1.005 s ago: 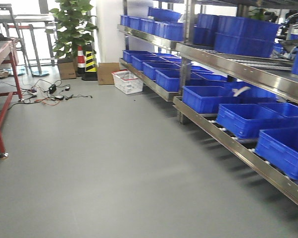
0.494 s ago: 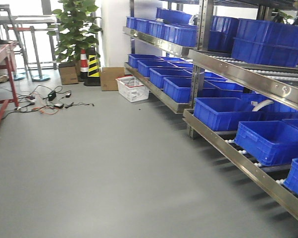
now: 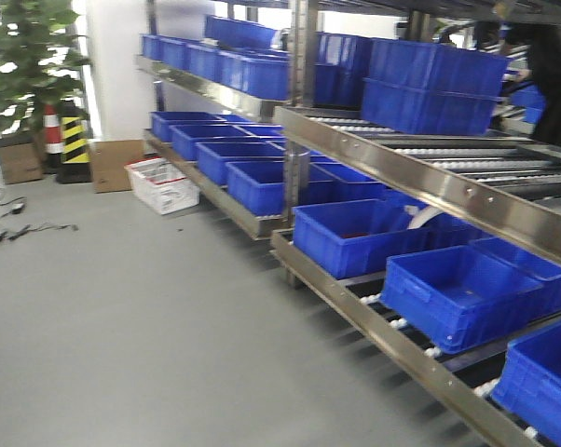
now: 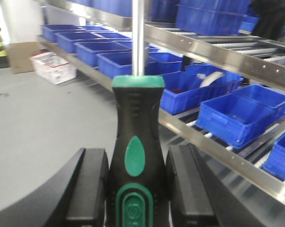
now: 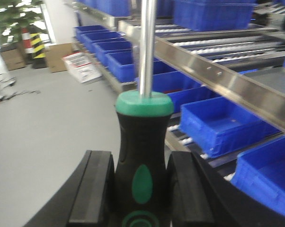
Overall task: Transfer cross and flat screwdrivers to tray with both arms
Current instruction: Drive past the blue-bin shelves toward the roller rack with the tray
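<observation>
In the left wrist view a screwdriver (image 4: 135, 142) with a black handle, green accents and a steel shaft pointing up sits between my left gripper (image 4: 138, 189) fingers, which are shut on its handle. The right wrist view shows a second screwdriver (image 5: 142, 146) of the same look, held the same way by my right gripper (image 5: 140, 194). Which one is cross and which flat cannot be told; both tips are out of frame. The tray is out of view. Neither arm appears in the front view.
Steel roller racks (image 3: 420, 182) on the right carry many blue crates (image 3: 453, 289). The grey floor (image 3: 131, 326) is open to the left. At the back stand a white basket (image 3: 164, 184), a cardboard box (image 3: 111, 164), a striped cone (image 3: 73, 140) and a plant (image 3: 24, 56). Cables (image 3: 10, 223) lie at far left.
The front view has swung right: the racks and crates have shifted left and closer, and the red table has left the frame.
</observation>
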### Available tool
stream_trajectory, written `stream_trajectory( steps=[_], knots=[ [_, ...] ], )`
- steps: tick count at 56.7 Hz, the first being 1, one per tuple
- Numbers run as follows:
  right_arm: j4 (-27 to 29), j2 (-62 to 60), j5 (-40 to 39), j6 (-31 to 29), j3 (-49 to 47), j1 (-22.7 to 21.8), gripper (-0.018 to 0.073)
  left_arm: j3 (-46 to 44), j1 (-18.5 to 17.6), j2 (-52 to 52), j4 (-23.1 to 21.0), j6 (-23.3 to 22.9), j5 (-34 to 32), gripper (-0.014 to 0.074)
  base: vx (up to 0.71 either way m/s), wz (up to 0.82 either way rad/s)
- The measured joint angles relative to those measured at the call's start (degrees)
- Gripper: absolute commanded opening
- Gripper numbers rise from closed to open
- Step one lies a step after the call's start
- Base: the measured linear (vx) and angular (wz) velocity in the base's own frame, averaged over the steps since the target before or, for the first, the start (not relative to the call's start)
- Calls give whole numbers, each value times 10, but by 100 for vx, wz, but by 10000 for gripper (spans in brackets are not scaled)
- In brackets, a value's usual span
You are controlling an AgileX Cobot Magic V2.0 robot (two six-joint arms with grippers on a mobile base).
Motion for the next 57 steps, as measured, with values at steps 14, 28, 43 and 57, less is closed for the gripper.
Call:
stream_trajectory(
  steps=[14,28,43,57],
  knots=[
    [0,0,0,0,0,0,-8,0,0,0,0,0,0,0,59,-39],
    [0,0,1,0,0,0,-8,0,0,0,0,0,0,0,58,-38],
    [0,0,0,0,0,0,-8,0,0,0,0,0,0,0,54,-51],
    [0,0,0,0,0,0,-8,0,0,0,0,0,0,0,49,-66]
  ],
)
